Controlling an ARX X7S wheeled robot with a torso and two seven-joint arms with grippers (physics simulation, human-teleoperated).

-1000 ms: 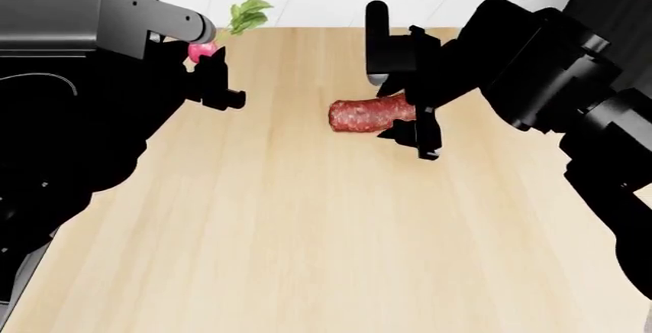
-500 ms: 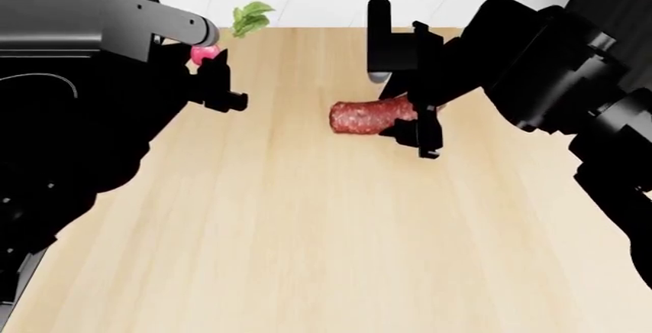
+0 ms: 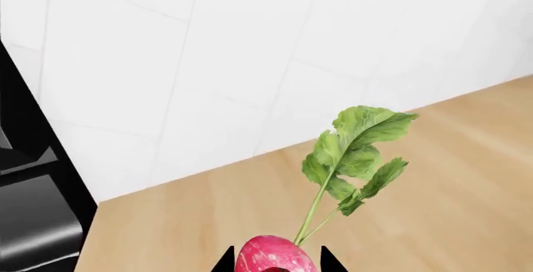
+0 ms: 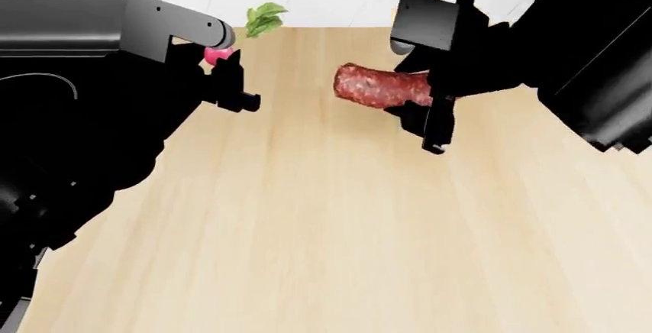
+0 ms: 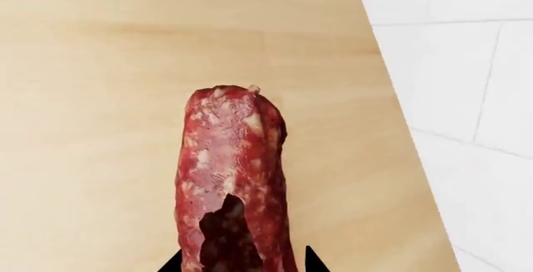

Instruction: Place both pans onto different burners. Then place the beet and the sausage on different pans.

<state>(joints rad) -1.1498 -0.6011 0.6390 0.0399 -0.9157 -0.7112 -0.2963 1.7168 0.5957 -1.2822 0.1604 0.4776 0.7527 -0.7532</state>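
Note:
The pink-red beet (image 4: 217,54) hangs above the wooden counter at the far left, its green leaves (image 4: 265,18) pointing toward the wall. My left gripper (image 4: 226,73) is shut on it. The left wrist view shows the beet (image 3: 275,256) pinched between the two black fingertips, with its leaves (image 3: 358,153) standing up. My right gripper (image 4: 433,111) is shut on one end of the speckled dark-red sausage (image 4: 379,86), which is held off the counter. In the right wrist view the sausage (image 5: 233,160) sticks straight out from the jaws. The pans are out of view.
The light wooden counter (image 4: 305,234) fills the middle of the head view. A white tiled wall (image 3: 208,47) runs along its far edge. A thin white burner arc (image 4: 61,82) shows on the black cooktop at the left, mostly behind my left arm.
My right gripper has lifted the sausage off the counter and carried it toward the far edge. The left gripper with the beet has moved slightly to the right.

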